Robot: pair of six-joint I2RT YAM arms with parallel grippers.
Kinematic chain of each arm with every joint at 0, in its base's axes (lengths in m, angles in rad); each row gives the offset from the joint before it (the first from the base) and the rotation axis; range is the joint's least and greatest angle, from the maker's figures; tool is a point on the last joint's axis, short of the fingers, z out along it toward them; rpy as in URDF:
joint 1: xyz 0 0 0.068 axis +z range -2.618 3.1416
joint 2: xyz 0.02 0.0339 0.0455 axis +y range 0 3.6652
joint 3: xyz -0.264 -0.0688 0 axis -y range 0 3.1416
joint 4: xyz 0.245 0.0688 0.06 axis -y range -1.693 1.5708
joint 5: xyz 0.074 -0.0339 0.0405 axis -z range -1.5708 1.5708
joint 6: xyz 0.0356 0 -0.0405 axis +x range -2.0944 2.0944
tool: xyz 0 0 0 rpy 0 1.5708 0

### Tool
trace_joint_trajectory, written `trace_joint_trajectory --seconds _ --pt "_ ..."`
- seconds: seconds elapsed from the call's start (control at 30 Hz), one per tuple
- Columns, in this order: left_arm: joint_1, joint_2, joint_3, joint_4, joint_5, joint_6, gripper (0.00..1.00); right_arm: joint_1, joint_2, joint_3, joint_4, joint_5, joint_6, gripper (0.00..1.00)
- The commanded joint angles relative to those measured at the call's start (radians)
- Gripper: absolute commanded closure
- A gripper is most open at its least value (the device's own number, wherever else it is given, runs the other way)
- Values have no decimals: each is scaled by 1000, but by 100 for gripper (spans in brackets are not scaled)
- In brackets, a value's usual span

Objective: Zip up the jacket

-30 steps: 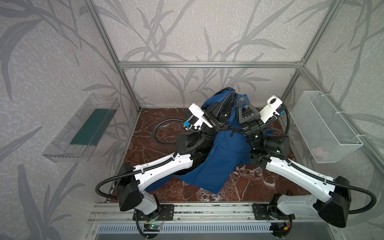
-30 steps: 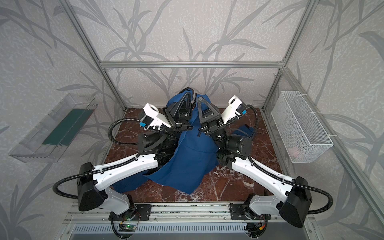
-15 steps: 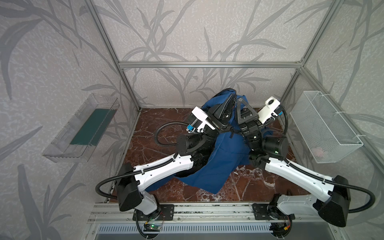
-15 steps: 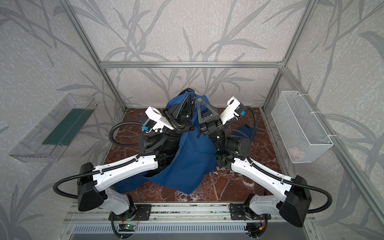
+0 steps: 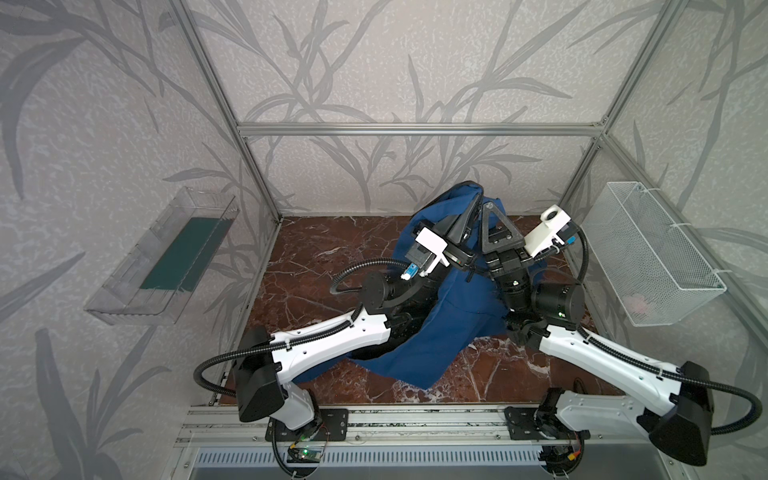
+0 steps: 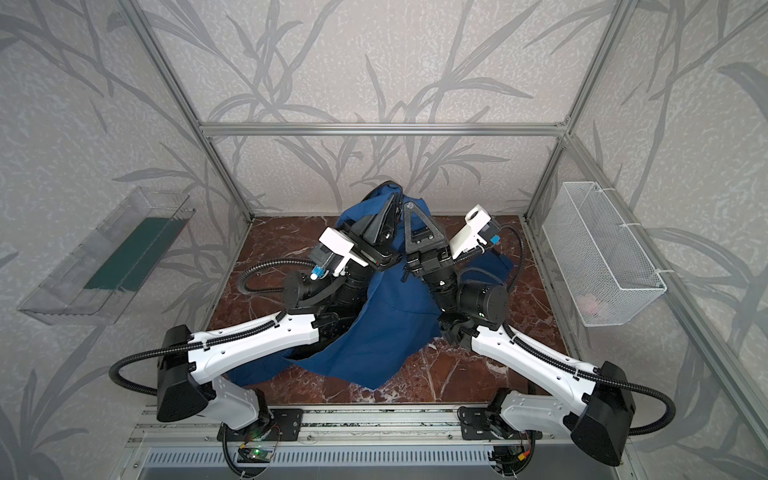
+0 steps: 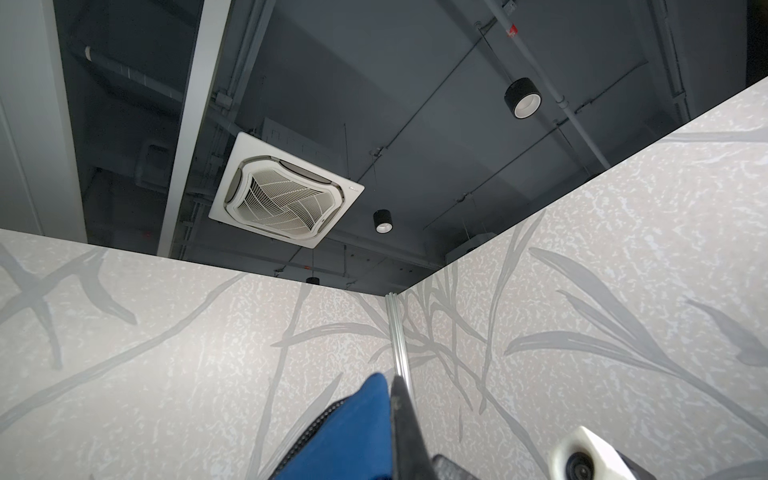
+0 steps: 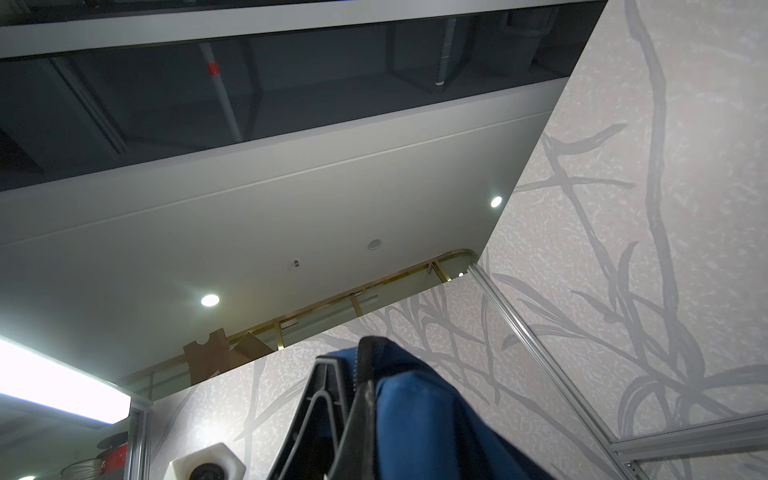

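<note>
Top views both show my left tool (image 5: 475,204) slid nearer my right tool (image 5: 491,207), each clamped on the lifted jacket (image 5: 449,316), so its halves should meet

**Around the table: a tray, a basket and leafy walls**

The table top (image 5: 316,249) is dark red-brown marble with white veins. On the left wall hangs a clear plastic tray (image 5: 124,299) with a green mat (image 5: 183,253) lying inside it. On the right wall hangs a white wire basket (image 5: 660,257). Something small and pale pink (image 5: 636,301) lies at its bottom, too blurred to name. The walls (image 5: 374,62) carry grey leaf wallpaper between bars of a metal frame (image 5: 415,129). The wrist views show a square ceiling air vent (image 7: 286,195), a black lamp (image 7: 521,97) and a lit round light (image 8: 210,300).
</note>
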Motion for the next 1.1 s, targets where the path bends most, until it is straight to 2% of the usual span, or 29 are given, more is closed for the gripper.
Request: trace_joint_trajectory --seconds 0.0,0.2,0.27,0.33,0.37,0.4,0.43,0.47,0.53,0.57,0.67,0.7,0.8,0.83,0.87,0.9,0.97,1.0,1.07 --pt "-4 -7 42 23 0 42 100 6 -39 -7 37 7 -36 100" --pt "-3 -16 35 18 -2 33 100 6 -47 -12 38 2 -33 100" --pt "-3 -26 29 12 -46 -14 100 6 -65 -20 16 10 -49 100" --pt "-3 -75 18 -114 -200 -89 100 4 -96 -35 -26 39 -70 100" --pt "-3 -110 48 -299 -379 -131 100 3 -116 -40 -60 54 -90 100" --pt "3 -139 96 -521 -567 -222 100 3 -135 -45 -99 68 -108 100" --pt "43 -172 169 -872 -677 -370 100 3 -166 -52 -168 88 -123 100" --pt "113 -199 227 -1206 -641 -535 100 1 -199 -63 -241 116 -171 100" --pt "295 -226 291 -1644 -463 -836 100 -15 -251 -101 -333 157 -202 100" --pt "389 -234 304 -1805 -375 -933 100 -27 -272 -128 -362 182 -200 100" --pt "608 -269 299 -2087 -193 -1034 100 -52 -312 -196 -400 253 -173 100" --pt "668 -276 295 -2138 -132 -1039 100 -52 -320 -205 -417 267 -176 100" --pt "877 -278 287 -2272 154 -1060 100 -52 -328 -193 -533 302 -180 100" --pt "950 -272 282 -2304 278 -1053 100 -54 -325 -176 -601 309 -187 100" --pt "1000 -264 280 -2340 347 -1034 100 -52 -322 -159 -679 337 -160 100" --pt "1028 -256 280 -2359 381 -998 100 -52 -318 -147 -735 373 -138 100" --pt "1091 -204 306 -2374 361 -951 100 -83 -290 -128 -833 459 -32 100" --pt "1114 -166 334 -2352 367 -941 100 -132 -264 -126 -825 430 20 100" --pt "1145 -14 503 -2310 385 -959 100 -277 -171 -25 -901 236 151 100"
